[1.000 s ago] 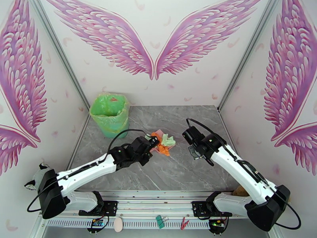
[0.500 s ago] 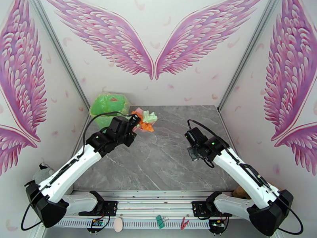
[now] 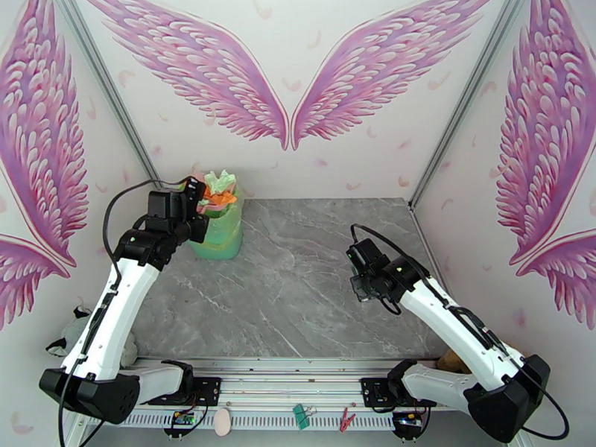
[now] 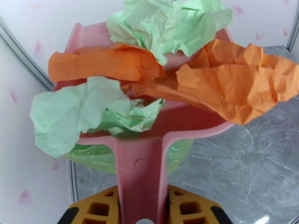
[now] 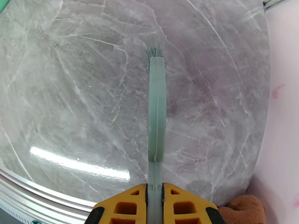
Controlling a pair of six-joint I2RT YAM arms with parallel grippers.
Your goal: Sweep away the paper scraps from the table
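Observation:
My left gripper [image 3: 195, 208] [image 4: 142, 211] is shut on the handle of the pink dustpan [image 4: 142, 172], raised over the green-lined bin [image 3: 217, 234] at the back left. Mint green and orange paper scraps [image 4: 157, 71] [image 3: 219, 189] are piled in the pan. My right gripper [image 3: 363, 284] [image 5: 155, 206] is shut on the teal-green hand brush [image 5: 157, 116], held above the grey marble table [image 3: 313, 292] on its right side, bristles pointing away.
The bin's green liner [image 4: 93, 157] shows under the pan. A brown object [image 5: 241, 210] lies off the table's near right corner. Aluminium frame rails [image 3: 298, 366] run along the near edge, and pink wing walls close in on three sides.
My left arm has swung the loaded dustpan from mid-table back and left, up over the bin. The right arm with the brush has barely moved.

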